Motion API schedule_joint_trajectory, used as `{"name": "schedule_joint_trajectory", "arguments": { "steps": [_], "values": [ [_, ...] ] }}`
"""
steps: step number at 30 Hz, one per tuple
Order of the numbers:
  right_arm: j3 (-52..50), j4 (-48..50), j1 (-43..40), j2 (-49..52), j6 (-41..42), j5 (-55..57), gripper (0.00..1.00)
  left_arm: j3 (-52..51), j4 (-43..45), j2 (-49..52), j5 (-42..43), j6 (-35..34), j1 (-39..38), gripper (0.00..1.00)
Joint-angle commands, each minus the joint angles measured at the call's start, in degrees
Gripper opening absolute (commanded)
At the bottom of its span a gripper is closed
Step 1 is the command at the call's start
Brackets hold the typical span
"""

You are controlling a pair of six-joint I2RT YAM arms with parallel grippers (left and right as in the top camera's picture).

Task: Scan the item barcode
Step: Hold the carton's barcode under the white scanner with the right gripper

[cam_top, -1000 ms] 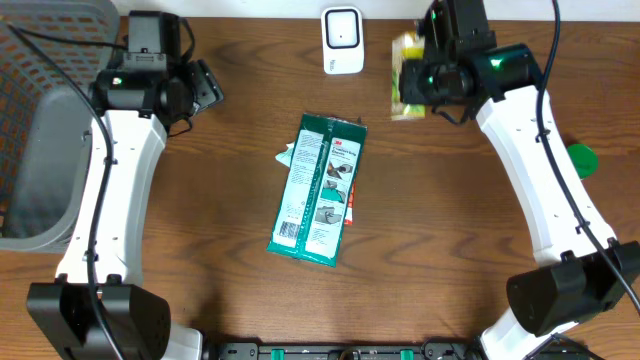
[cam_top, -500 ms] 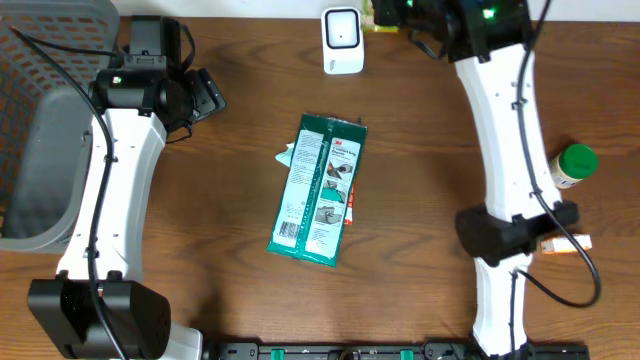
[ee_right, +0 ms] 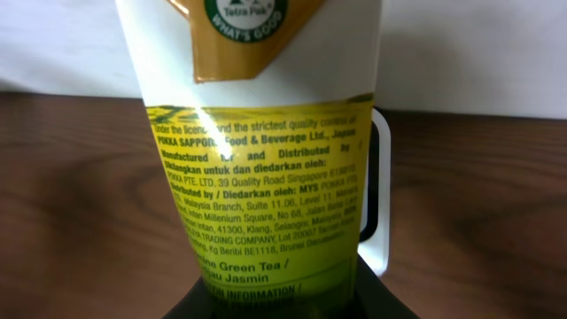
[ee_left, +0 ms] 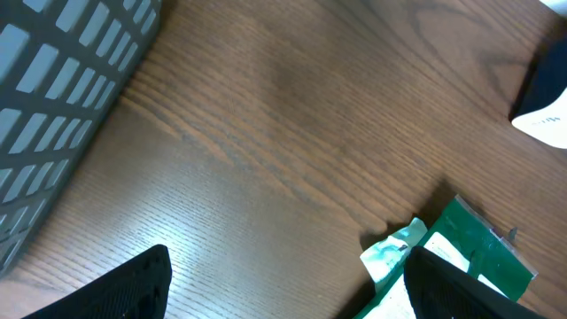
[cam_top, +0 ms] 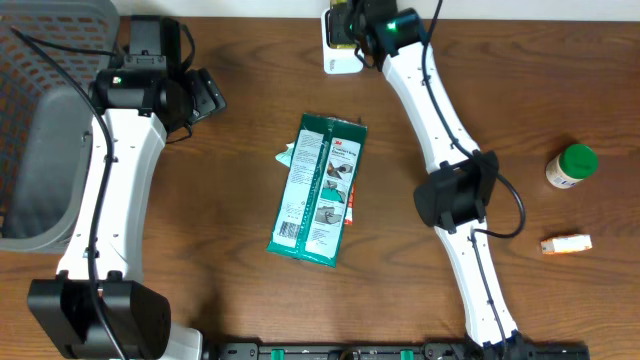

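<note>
Holding the green tea carton (ee_right: 266,133) just before the scanner (cam_top: 338,62), the right gripper (ee_right: 283,306) pinches it narrowly, while the left gripper (ee_left: 288,288), well apart from the scanner, gapes wide and empty.

A dark brown counter (cam_top: 220,300) fills nearly the whole overhead view, its wood grain running left to right. A thin pale strip runs along its far edge. The right wrist view shows this to be a plain off-white wall (ee_right: 478,44) rising straight up behind the wood, bare and evenly lit. The light is soft and comes from above. Shadows on the counter are faint and blurred at their edges, and the left wrist view catches a dull sheen lying across the grain. A grey lattice basket (cam_top: 40,60) sits at the counter's left end, partly cut off by the frame.
</note>
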Motion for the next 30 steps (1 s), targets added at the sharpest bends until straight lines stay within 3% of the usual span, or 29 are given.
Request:
{"name": "schedule_joint_trajectory", "arguments": {
  "steps": [1, 30],
  "values": [
    [1.3, 3.3, 0.2, 0.3, -0.4, 4.1, 0.05, 0.5, -0.2, 0.2, -0.5, -0.3, 0.2, 0.85],
    [0.4, 6.0, 0.3, 3.6, -0.5, 8.2, 0.04, 0.5, -0.2, 0.2, -0.5, -0.3, 0.2, 0.85]
  ]
}}
